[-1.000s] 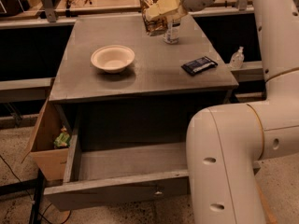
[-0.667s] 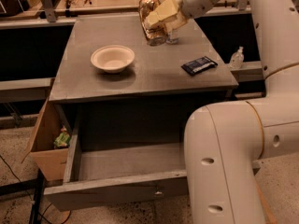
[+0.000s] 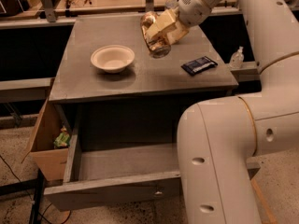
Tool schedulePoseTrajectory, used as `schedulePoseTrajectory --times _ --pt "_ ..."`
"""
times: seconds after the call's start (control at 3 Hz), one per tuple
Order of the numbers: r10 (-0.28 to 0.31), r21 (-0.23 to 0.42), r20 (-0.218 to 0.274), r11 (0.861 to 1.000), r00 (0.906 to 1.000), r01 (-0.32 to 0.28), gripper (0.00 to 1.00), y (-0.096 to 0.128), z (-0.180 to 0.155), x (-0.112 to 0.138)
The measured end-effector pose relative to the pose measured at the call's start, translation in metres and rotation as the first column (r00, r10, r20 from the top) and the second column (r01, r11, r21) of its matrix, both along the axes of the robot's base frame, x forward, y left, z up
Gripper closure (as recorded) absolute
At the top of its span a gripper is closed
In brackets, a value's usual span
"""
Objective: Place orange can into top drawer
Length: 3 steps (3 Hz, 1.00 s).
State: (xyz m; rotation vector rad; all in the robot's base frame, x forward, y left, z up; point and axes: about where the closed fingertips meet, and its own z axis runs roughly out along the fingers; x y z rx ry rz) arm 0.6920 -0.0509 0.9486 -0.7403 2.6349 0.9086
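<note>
Now the gripper (image 3: 162, 28) is over the back part of the grey table (image 3: 88, 85), to the right of the bowl (image 3: 112, 58). Its two pale yellow fingers (image 3: 169, 23) are pressed against the sides of the orange can (image 3: 157, 45) and pinch it between them. The can is small and round. Its colour is orange-brown, with shiny pale patches on the side. It is held tilted, not upright, and the lower round end turns toward the camera. This end hangs above the table.

The top drawer (image 3: 117, 195) is pulled open under the table top, well apart from the can. It is wide, shallow and grey, and a small round knob (image 3: 158, 193) sits on its flat front panel.

On the table a white bowl stands at the left of the can, and a dark flat packet (image 3: 199, 65) lies at the right, near the edge. A cardboard box (image 3: 46, 146) stands just beside the left side of the drawer, with something green (image 3: 62, 138) inside. The robot's thick white arm (image 3: 219, 162) fills the right side of the view.
</note>
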Motion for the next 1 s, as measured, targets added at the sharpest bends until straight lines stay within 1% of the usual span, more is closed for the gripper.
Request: schedulePoseTrajectory --times 0.33,0.67,1.0 --pt "-0.033 -0.075 -0.052 0.997 0.9981 0.029 1.0 -0.009 -0.017 -0.004" --pt "-0.066 -0.119 -0.02 0.991 0.9976 0.063 1.0 -0.01 -0.004 -0.024" --pt "-0.066 -0.119 -0.019 0.991 0.9976 0.064 1.0 -0.01 -0.004 -0.023"
